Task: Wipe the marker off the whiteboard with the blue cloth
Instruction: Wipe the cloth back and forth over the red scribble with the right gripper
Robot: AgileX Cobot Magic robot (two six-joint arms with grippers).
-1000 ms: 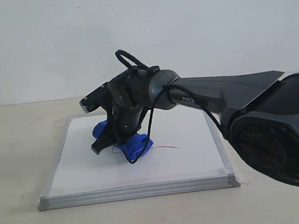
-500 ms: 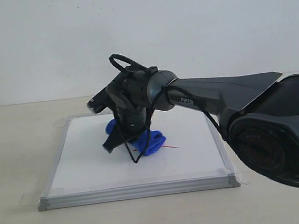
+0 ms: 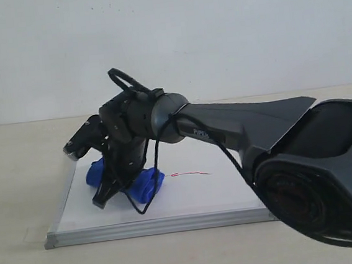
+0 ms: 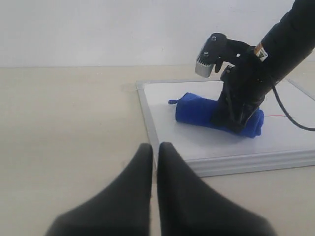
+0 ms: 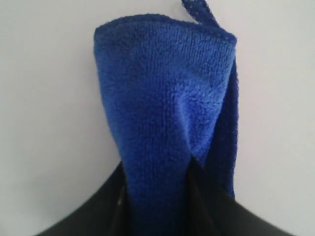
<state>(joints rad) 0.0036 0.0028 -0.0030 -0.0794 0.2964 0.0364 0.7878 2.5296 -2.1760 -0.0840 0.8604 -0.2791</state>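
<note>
The whiteboard (image 3: pixel 213 194) lies flat on the beige table, silver-framed, also seen in the left wrist view as whiteboard (image 4: pixel 197 142). My right gripper (image 3: pixel 119 180) is shut on the blue cloth (image 3: pixel 145 186), pressing it onto the board's left part. In the right wrist view the blue cloth (image 5: pixel 162 108) fills the space between the dark fingers (image 5: pixel 211 201). A short red marker line (image 3: pixel 191 173) remains on the board just right of the cloth; marker line (image 4: pixel 275 116) shows faintly in the left wrist view. My left gripper (image 4: pixel 154 147) hovers shut and empty over the table, off the board's corner.
The beige table (image 3: pixel 16 160) surrounds the board, with a pale wall behind. The right arm's black body (image 3: pixel 303 157) spans the right side of the exterior view. A black cable (image 3: pixel 152 190) loops beside the cloth.
My right gripper has swept the blue cloth leftward across the board, from its middle to the left part. The red line now lies exposed to the cloth's right.
</note>
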